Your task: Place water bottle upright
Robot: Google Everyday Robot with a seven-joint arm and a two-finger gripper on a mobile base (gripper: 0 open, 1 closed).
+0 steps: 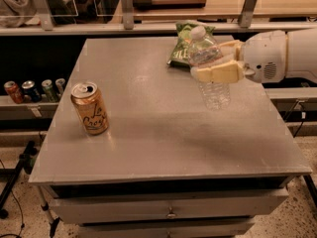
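The water bottle (212, 86) is clear ribbed plastic with a white cap and a coloured label band. It is nearly upright, cap tilted slightly left, held above the right side of the grey table (158, 133). My gripper (216, 63) comes in from the right on a white arm and is shut on the bottle's upper body, one cream finger (218, 73) in front of it. The bottle's base hangs just above or at the table surface; I cannot tell if it touches.
An orange-gold drink can (90, 108) stands upright on the table's left side. A green snack bag (185, 48) lies at the back behind the bottle. Several cans (34, 90) sit on a low shelf left of the table.
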